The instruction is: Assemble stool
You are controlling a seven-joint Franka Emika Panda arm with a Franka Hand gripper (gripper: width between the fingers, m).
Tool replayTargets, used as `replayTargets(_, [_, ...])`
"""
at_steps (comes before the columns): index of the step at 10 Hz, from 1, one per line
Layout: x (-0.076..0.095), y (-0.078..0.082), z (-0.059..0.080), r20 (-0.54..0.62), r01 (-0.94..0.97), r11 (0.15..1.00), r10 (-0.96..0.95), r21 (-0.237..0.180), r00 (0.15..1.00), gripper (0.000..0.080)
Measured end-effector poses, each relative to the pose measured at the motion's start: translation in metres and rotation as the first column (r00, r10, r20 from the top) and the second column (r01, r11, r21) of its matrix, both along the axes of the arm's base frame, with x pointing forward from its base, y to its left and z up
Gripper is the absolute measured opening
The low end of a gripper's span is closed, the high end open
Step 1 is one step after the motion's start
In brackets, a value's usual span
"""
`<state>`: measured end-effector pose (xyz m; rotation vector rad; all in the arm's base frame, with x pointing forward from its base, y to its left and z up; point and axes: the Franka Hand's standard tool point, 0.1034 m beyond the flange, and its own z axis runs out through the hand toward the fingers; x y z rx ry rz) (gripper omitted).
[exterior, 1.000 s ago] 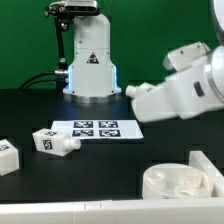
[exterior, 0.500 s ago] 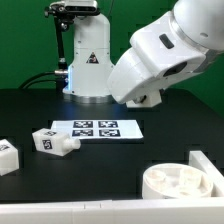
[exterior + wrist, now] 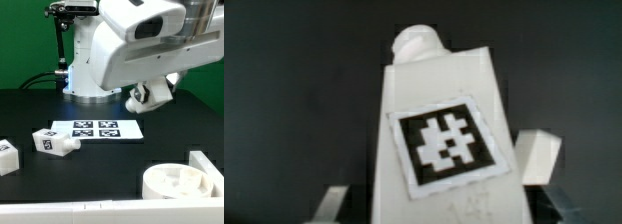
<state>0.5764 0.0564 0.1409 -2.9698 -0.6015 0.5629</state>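
Franka's end effector (image 3: 438, 168) clamps a tagged white leg (image 3: 434, 85) between its fingers, held above the black surface (image 3: 110, 165). The seat (image 3: 185, 182) sits below it, toward the exterior view's right. Two loose legs (image 3: 55, 141) (image 3: 7, 155) lie well apart from it, toward that view's left.

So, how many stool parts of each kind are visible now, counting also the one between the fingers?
Seat: 1
Legs: 3, namely the leg beside the marker board, the leg at the exterior view's left edge, and the held leg between the fingers
Total: 4 stool parts
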Motion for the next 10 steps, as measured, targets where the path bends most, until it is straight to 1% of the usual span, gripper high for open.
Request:
replayTargets(1, [0.002, -0.004, -0.001, 0.055, 0.007, 1.000, -0.008, 0.006, 0.998, 0.0324])
replayTargets(2, [0.008, -0.004, -0.003, 0.131, 0.039, 0.999, -0.042, 0.021, 0.990, 0.0324])
replayTargets(3, [0.012, 0.001, -0.009, 0.158, 0.155, 0.986, -0.163, 0.062, 0.974, 0.0324])
replayTargets(4, [0.025, 0.008, -0.011, 0.195, 0.234, 0.965, -0.253, 0.118, 0.948, 0.0324])
replayTargets(5, [0.041, 0.012, -0.005, 0.247, 0.320, 0.927, -0.362, 0.193, 0.899, 0.0324])
replayTargets(6, [0.052, 0.007, -0.002, 0.337, 0.345, 0.906, -0.413, 0.243, 0.846, 0.0324])
replayTargets(7, [0.048, 0.002, -0.005, 0.419, 0.324, 0.915, -0.399, 0.240, 0.815, 0.0324])
replayTargets(8, [0.046, -0.001, -0.008, 0.456, 0.321, 0.917, -0.397, 0.238, 0.796, 0.0324])
replayTargets(9, [0.052, -0.007, -0.008, 0.527, 0.314, 0.920, -0.393, 0.236, 0.754, 0.0324])
replayTargets(10, [0.052, -0.008, -0.010, 0.564, 0.312, 0.921, -0.390, 0.233, 0.728, 0.0324])
